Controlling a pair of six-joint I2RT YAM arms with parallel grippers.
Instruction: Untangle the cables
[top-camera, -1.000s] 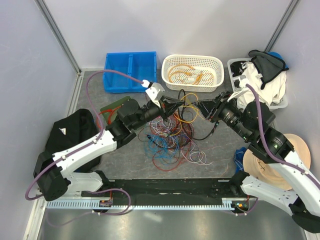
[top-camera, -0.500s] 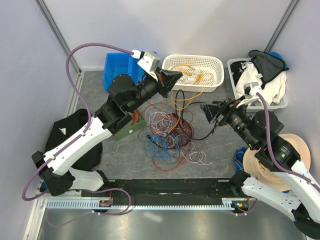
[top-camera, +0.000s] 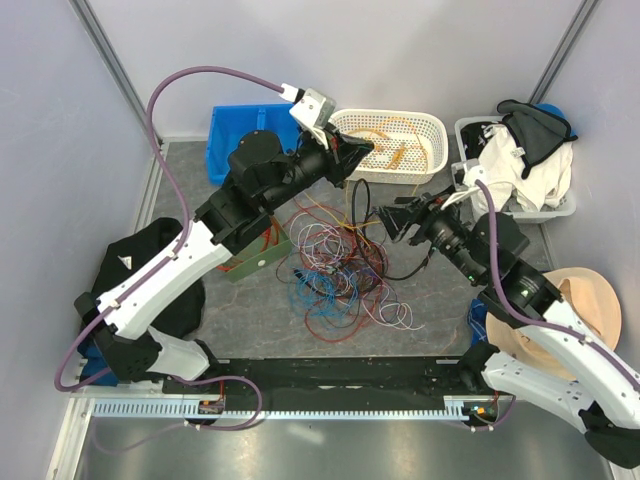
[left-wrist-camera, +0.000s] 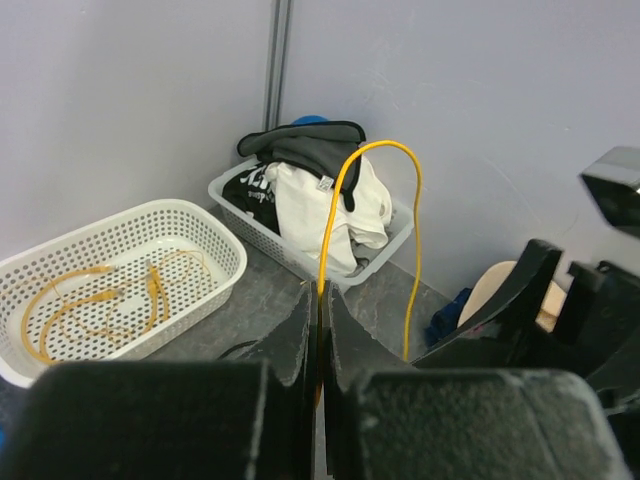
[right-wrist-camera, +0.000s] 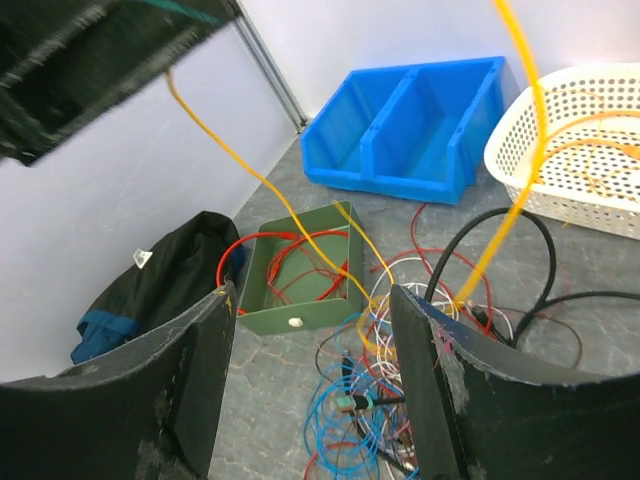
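Note:
The cables (top-camera: 340, 265) lie in a tangled pile of red, blue, white, black and purple wires mid-table; the pile also shows in the right wrist view (right-wrist-camera: 395, 400). My left gripper (top-camera: 360, 155) is raised near the white basket and shut on a yellow cable (left-wrist-camera: 345, 190), which arcs up from the closed jaws (left-wrist-camera: 320, 300) and hangs back down. The same yellow cable (right-wrist-camera: 520, 150) runs down into the tangle. My right gripper (top-camera: 395, 220) is open and empty, hovering above the right side of the pile, with its fingers (right-wrist-camera: 190, 380) spread wide.
A white basket (top-camera: 432, 125) at the back holds orange cables. A blue bin (top-camera: 235, 150) stands back left. A green box (top-camera: 255, 262) with red cables sits left of the pile. A black bag (top-camera: 140, 265) lies left. A clothes basket (top-camera: 470, 130) stands back right, with a hat (top-camera: 580, 300) nearer.
My left gripper has risen from the pile and moved back toward the white basket, drawing the yellow cable up. My right gripper has stayed over the pile.

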